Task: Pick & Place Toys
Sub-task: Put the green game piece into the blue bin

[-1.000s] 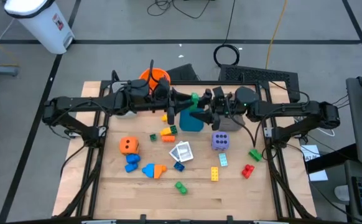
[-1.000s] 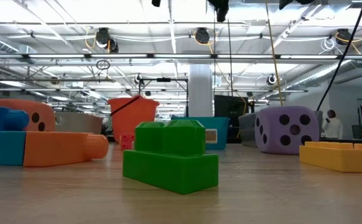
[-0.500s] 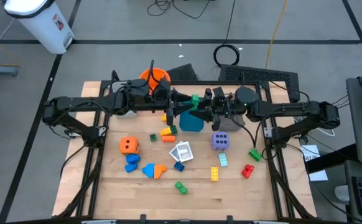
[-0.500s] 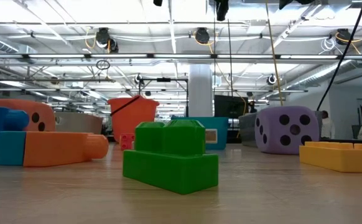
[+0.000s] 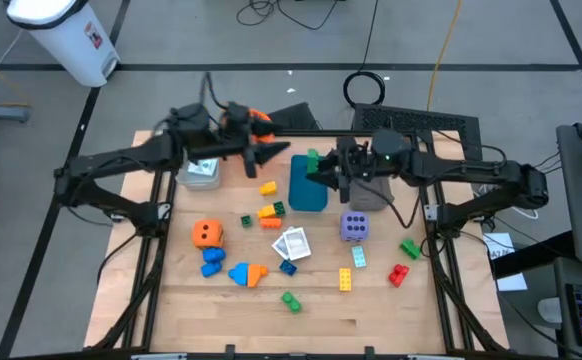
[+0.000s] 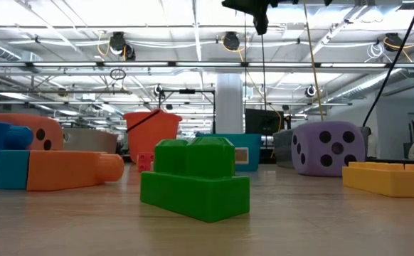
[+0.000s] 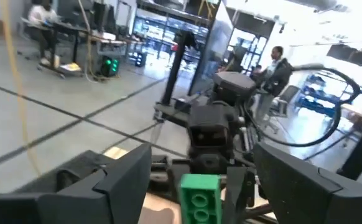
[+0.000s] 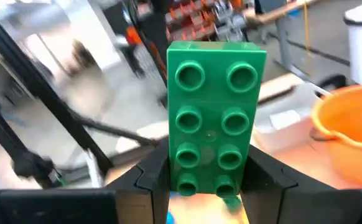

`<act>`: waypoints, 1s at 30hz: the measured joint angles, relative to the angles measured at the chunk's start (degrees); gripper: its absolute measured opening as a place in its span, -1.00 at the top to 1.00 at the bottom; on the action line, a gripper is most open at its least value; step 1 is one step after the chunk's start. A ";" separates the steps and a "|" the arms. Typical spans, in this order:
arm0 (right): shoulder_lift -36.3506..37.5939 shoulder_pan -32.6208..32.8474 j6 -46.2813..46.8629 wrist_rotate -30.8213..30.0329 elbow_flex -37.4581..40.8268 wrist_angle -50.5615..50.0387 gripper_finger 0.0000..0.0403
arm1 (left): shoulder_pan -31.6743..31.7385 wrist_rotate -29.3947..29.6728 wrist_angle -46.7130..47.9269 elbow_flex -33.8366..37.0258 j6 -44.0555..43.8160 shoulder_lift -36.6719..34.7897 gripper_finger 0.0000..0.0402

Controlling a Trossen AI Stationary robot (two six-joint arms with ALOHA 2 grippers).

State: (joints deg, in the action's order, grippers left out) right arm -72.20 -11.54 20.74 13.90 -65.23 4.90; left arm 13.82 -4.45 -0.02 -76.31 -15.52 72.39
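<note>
Nearest the front edge of the table (image 5: 221,320), a green brick (image 5: 290,300), lying flat; same brick large in the low view, studs up. Just behind it, a yellow brick (image 5: 345,280) and a red brick (image 5: 399,274) toward the right, a blue-and-orange brick (image 5: 248,273) and a blue brick (image 5: 212,260) toward the left. Farther back, white cards (image 5: 293,243) at the middle, an orange die (image 5: 206,234) on the left, a purple die (image 5: 354,226) on the right, another green brick (image 5: 410,248) near the right edge. Behind those, small yellow and orange bricks (image 5: 269,212) in a loose cluster, one more yellow piece (image 5: 268,188) beyond.

Farther still, a teal tray (image 5: 306,190) at mid-table. Above its right side, the right gripper (image 5: 323,172), raised off the table, fingers (image 8: 153,174) pinching a green eight-stud brick (image 8: 215,118) by its long sides, studs facing the wrist camera. Same brick visible in the left wrist view, held upright between the dark fingers.

Left of the tray and toward the back, the left gripper (image 5: 271,152), raised, fingers (image 7: 119,180) spread wide, nothing between them, pointing at the right gripper. Beneath the right arm, a grey tray (image 5: 201,173). At the back edge, an orange bucket (image 5: 258,118), partly hidden by the left arm.
</note>
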 joint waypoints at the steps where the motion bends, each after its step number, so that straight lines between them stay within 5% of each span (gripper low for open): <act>1: -0.55 -0.29 -1.55 0.08 -1.38 -3.18 0.32 | 0.55 0.02 0.43 -0.01 0.51 -1.07 -0.42; 9: -7.76 -2.90 -9.87 -0.09 -8.83 -20.86 0.32 | 3.74 0.14 3.31 -0.02 3.19 -9.39 -0.37; 20: -17.36 -3.87 -13.40 -0.14 -9.38 -28.68 0.32 | 5.18 0.09 11.73 -0.02 3.88 -17.69 -0.35; 30: -26.14 -2.64 -12.39 -3.19 -9.38 -31.99 0.32 | 5.18 -0.05 16.18 0.00 3.39 -18.13 -0.30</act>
State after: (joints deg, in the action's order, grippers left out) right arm -98.34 -14.18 8.35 10.72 -74.61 -27.10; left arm 19.00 -4.50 16.16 -76.31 -12.13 54.26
